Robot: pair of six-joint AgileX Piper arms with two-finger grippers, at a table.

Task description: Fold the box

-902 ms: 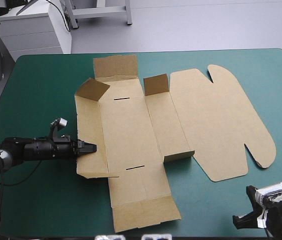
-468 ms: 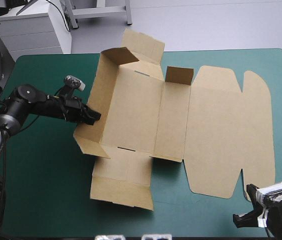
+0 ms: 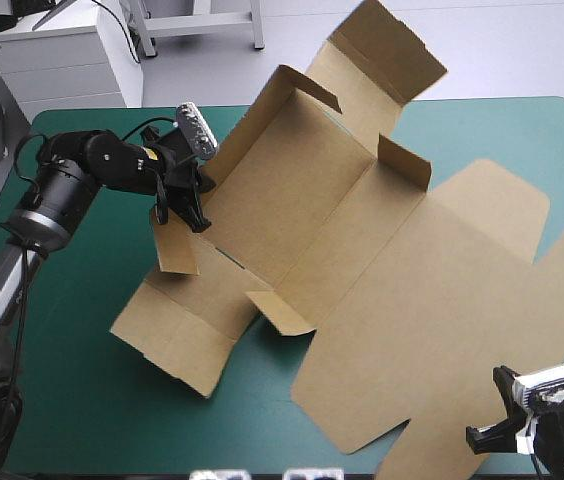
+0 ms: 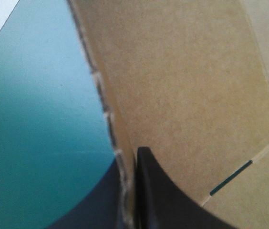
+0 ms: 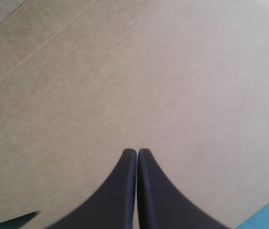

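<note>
Your left jaws are pinched tight on the box (image 3: 332, 200). In the left wrist view one black finger (image 4: 168, 195) sits on the inside of a brown side wall, the other shows dark on the outside, and the rough cut edge is between them. Your right jaws are shut with nothing in them, the two fingers (image 5: 125, 191) meeting in a point, down at the near right corner of the worktop (image 3: 72, 400). The box is held up slanted over the middle of the worktop, opened out, with its long walls partly up. One end flap (image 3: 387, 50) sticks up past the far edge. The big lid (image 3: 442, 290) spreads flat toward the right jaws (it fills the right wrist view just ahead of them, and I cannot tell if they touch). Here is what I think could go wrong. You hold only a thin bit of wall, so a quick pull could let the board slip out, or bend it where there is no crease. If you swing the box more, the lid's corner could bump the right jaws and shove the whole sheet crooked. A push toward the far edge could tip the box off there.
</note>
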